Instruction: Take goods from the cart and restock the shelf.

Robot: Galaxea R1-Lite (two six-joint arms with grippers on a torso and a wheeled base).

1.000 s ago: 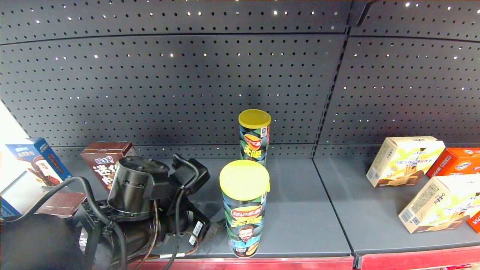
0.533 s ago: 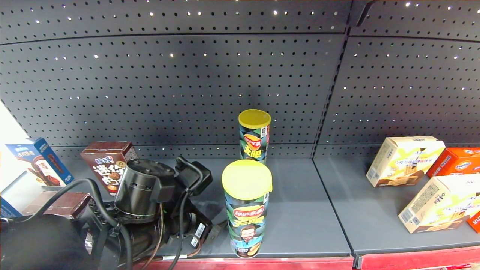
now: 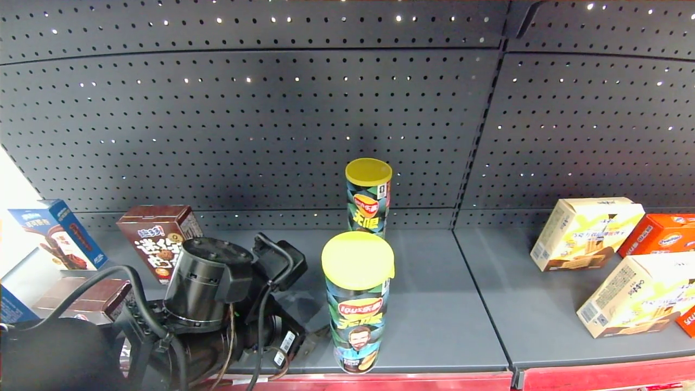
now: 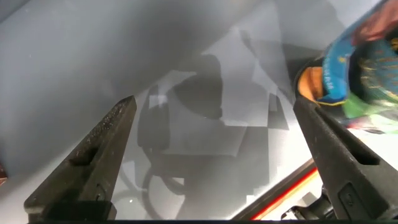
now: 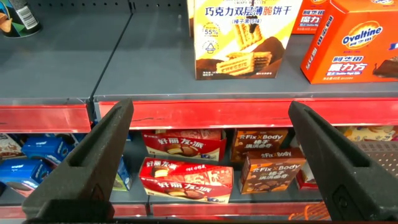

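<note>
Two chip cans with yellow lids stand on the grey shelf (image 3: 434, 304). The front can (image 3: 355, 304) is upright near the shelf's front edge, and the back can (image 3: 368, 195) is directly behind it by the pegboard. My left arm (image 3: 217, 304) lies low on the shelf, just left of the front can. The left gripper (image 4: 214, 106) is open over bare shelf, with the front can (image 4: 351, 81) outside its fingers and nothing between them. My right gripper (image 5: 211, 109) is open and empty, facing the shelf's red front rail (image 5: 205, 112).
A brown cookie box (image 3: 160, 239) and a blue box (image 3: 57, 233) stand left of my left arm. Yellow-white wafer boxes (image 3: 589, 231) and an orange box (image 3: 662, 233) fill the right bay. The lower shelf holds more boxes (image 5: 186, 180). Bare shelf lies right of the cans.
My left arm has hardly moved and is still beside the front can. The front can shifted slightly right and still stands right by the left gripper's finger.
</note>
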